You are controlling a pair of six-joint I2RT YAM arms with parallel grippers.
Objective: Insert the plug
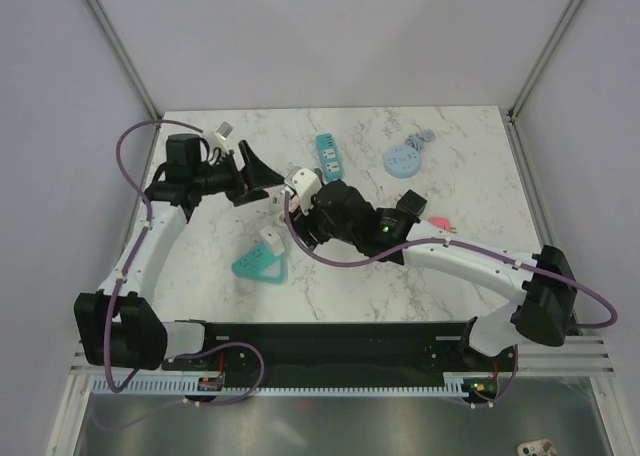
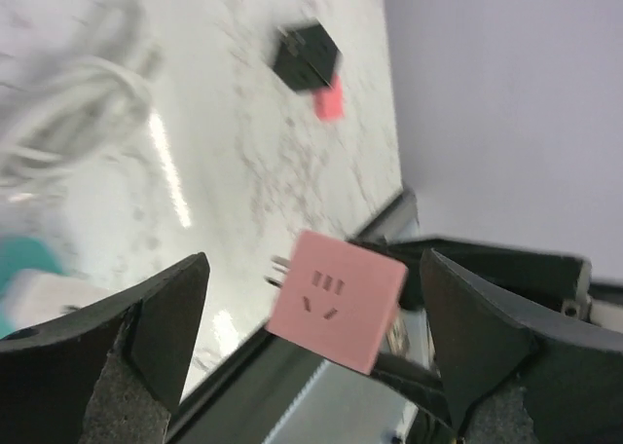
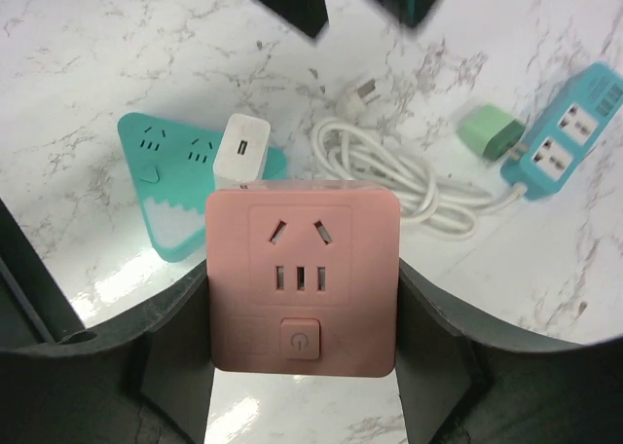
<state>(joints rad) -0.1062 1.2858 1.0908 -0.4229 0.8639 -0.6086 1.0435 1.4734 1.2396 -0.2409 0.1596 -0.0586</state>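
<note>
Right hand [image 3: 302, 313] was clamped on the pink adapter [image 3: 302, 269], fingers on its two flanks, leaving the socket face bare. Prongs [image 2: 280, 267] stuck out from one side, uncovered, probably kept free for insertion. The adapter was held off the bench [image 3: 68, 45], near the teal triangular strip [image 3: 165, 210], which carried a white charger [image 3: 239, 148]. Left hand [image 2: 313, 298] was spread wide and empty, facing the adapter, perhaps ready to steady it.

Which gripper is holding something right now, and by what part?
The right gripper clamps the pink socket adapter by its two side faces; the left gripper is open and holds nothing.
</note>
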